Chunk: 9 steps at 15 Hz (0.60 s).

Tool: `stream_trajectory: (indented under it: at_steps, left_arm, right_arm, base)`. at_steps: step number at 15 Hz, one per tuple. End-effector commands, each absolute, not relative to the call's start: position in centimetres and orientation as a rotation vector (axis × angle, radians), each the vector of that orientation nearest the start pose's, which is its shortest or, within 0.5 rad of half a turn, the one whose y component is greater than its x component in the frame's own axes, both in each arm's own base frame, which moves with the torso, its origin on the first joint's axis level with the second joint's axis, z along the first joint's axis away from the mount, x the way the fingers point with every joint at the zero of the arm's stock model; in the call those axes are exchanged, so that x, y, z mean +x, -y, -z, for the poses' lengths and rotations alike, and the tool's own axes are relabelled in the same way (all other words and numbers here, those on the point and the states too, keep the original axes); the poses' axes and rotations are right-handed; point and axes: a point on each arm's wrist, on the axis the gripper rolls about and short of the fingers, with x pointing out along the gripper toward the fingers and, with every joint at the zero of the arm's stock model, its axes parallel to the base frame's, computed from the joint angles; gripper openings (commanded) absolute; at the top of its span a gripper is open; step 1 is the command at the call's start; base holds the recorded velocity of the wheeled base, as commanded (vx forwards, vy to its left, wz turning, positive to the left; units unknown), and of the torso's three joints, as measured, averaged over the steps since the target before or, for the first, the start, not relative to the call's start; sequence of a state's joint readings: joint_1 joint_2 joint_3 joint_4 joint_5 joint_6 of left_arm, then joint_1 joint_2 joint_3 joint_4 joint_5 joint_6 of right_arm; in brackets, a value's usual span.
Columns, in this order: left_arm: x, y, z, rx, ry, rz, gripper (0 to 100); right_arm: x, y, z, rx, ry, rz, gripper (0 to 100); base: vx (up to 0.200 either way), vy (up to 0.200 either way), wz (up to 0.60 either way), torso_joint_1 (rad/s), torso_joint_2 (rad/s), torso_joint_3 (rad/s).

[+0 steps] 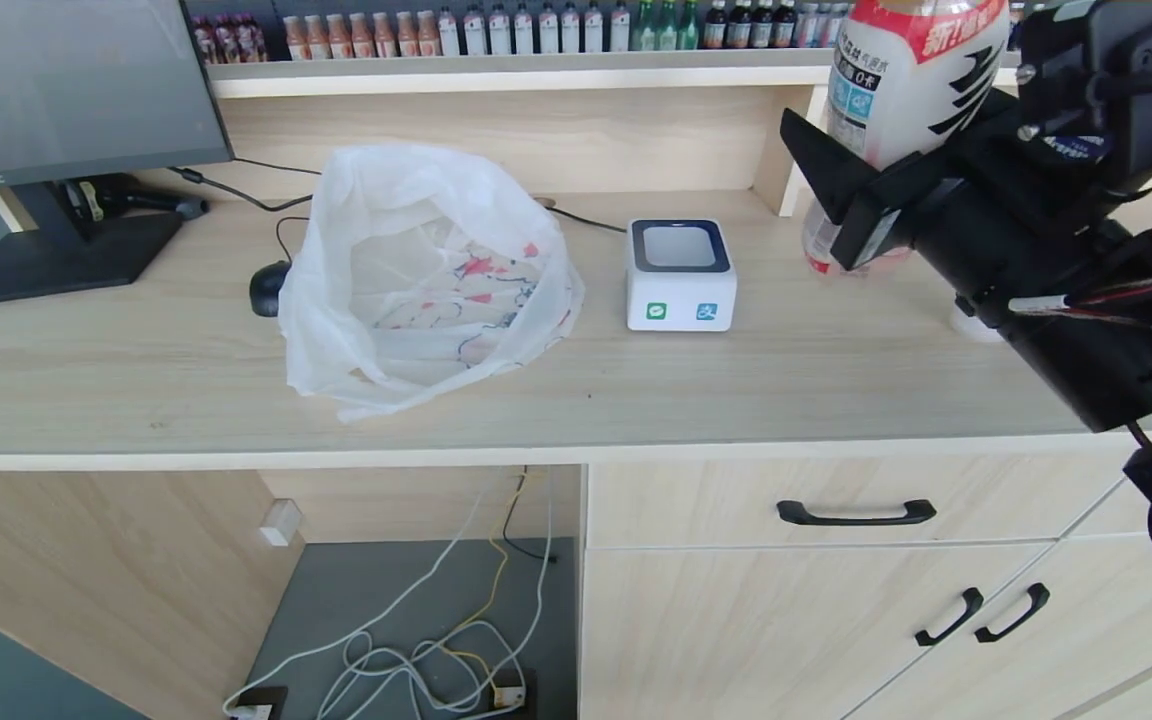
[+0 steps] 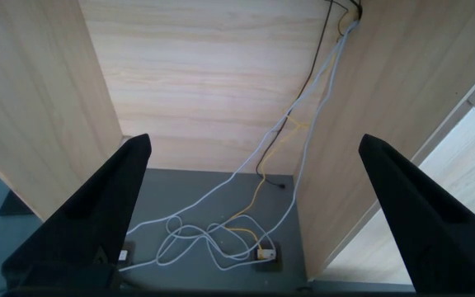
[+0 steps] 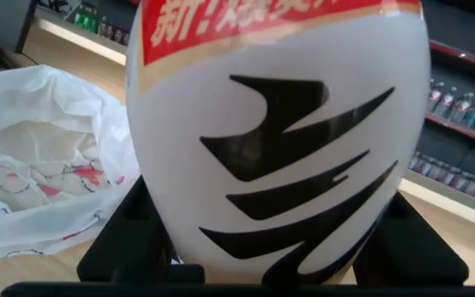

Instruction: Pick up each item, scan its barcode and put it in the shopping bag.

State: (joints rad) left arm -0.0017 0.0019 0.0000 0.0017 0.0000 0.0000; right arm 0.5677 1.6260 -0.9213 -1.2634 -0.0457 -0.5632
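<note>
A white bottle (image 1: 901, 90) with a red label and black stripes hangs above the right end of the counter, tilted, to the right of the scanner. My right gripper (image 1: 861, 175) is shut on it; in the right wrist view the bottle (image 3: 279, 140) sits between both fingers (image 3: 126, 235). The white box scanner (image 1: 681, 275) stands mid-counter with its window facing up. The white shopping bag (image 1: 426, 270) sits open to the left of it, also seen past the bottle (image 3: 39, 165). My left gripper (image 2: 254, 144) is open with nothing in it, low before the gap under the counter.
A monitor (image 1: 66, 90) and a black mouse (image 1: 268, 288) occupy the counter's left. Bottles line the back shelf (image 1: 536, 30). Drawers with black handles (image 1: 856, 515) sit below right. Loose cables (image 2: 221, 239) lie on the floor under the counter.
</note>
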Motion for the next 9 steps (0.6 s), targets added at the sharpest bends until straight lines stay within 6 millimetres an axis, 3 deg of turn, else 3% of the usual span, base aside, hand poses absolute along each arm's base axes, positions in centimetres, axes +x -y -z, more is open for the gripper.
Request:
stream_trajectory:
  at_steps: [1,4,9]
  left_arm:
    - [-2.3,0.0,-7.5,0.000,-0.003,0.002,100]
    - [-2.3,0.0,-7.5,-0.002,-0.003,0.002,100]
    - [-2.3,0.0,-7.5,0.000,-0.003,0.002,100]
  right_arm:
    - [24.9,-17.8,-30.4,-0.470,0.745,-0.372,0]
    - [27.5,-20.2,-30.3,-0.578,0.854,-0.467,0]
    - [29.8,-20.0,-30.4,-0.774,0.948,-0.566,0]
  base:
    - [0.000,0.000,0.00,0.000,0.00,0.000]
    - [0.000,0.000,0.00,0.000,0.00,0.000]
    - [0.000,0.000,0.00,0.000,0.00,0.000]
